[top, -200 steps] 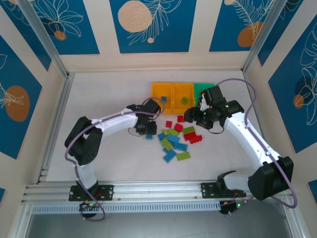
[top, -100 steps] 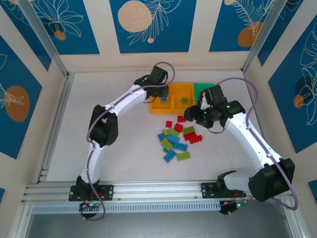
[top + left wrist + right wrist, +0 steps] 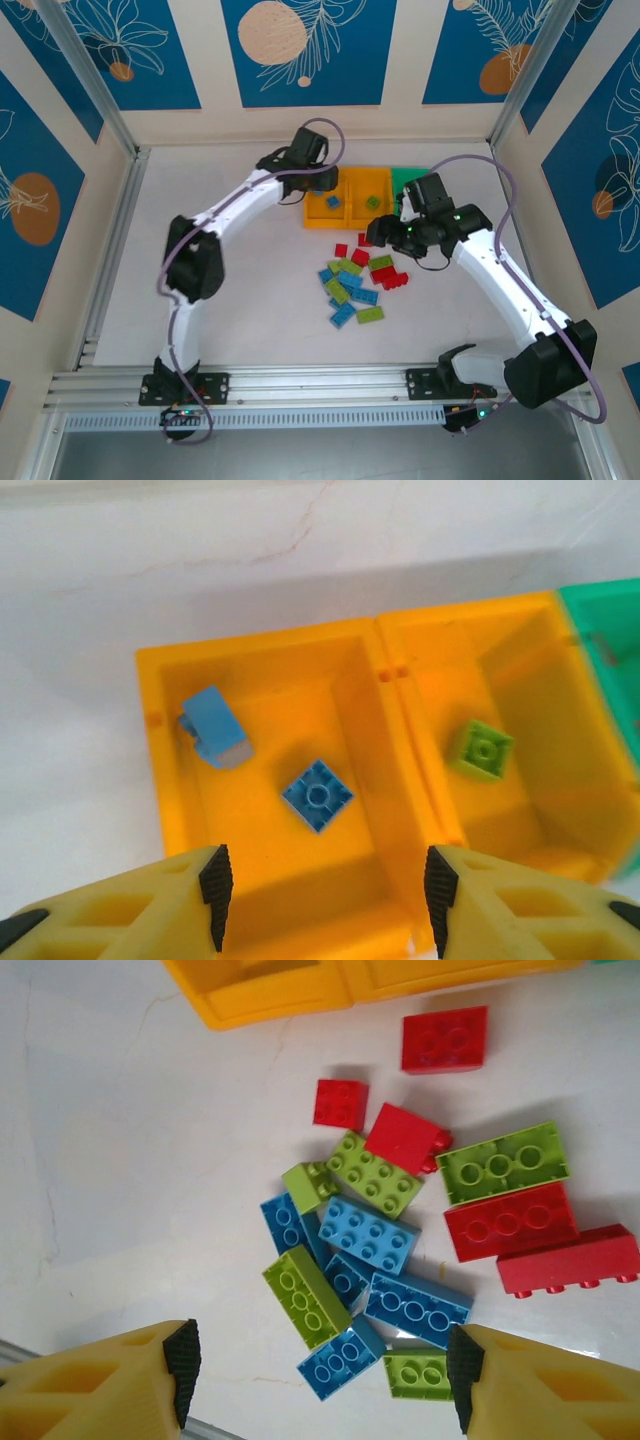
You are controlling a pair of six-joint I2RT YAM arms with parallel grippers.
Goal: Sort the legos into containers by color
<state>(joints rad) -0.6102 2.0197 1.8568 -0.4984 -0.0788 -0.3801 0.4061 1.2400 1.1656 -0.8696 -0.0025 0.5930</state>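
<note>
Lying loose on the white table [image 3: 250, 300], the pile of small studded plastic legos [image 3: 400, 1230] in blue, lime green and red is nearest to the arm bases. Above it hangs the right gripper [image 3: 320, 1375], its yellow fingers wide apart and holding nothing. Farther back, the left gripper [image 3: 322, 895] is over the left orange-yellow plastic bin [image 3: 160, 780], jaws parted and empty; two blue bricks [image 3: 317, 796] lie inside. One lime green brick [image 3: 480, 750] lies in the middle orange-yellow bin [image 3: 540, 680], beside the green bin [image 3: 600, 640]
</note>
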